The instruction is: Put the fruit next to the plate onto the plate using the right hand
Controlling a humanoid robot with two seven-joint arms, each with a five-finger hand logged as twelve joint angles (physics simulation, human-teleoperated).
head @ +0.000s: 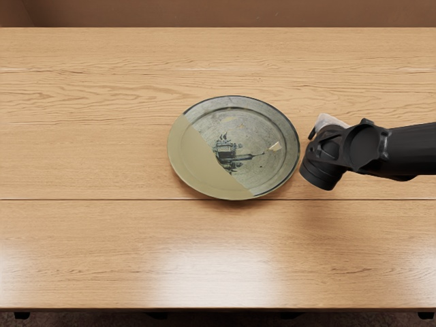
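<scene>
A round grey-green plate [234, 147] with a dark drawing at its middle lies flat on the wooden table. Just right of its rim is my right hand [324, 158], a dark shape whose arm comes in from the right edge. A small pale, whitish object [330, 122] peeks out past the top of the hand, beside the plate and off it. The hand covers most of it, so I cannot tell its shape or whether the hand touches it. No fruit lies on the plate.
The wooden table [102, 225] runs wide to the left and to the front of the plate. Its front edge is near the bottom of the view, and a brown wall stands behind its far edge.
</scene>
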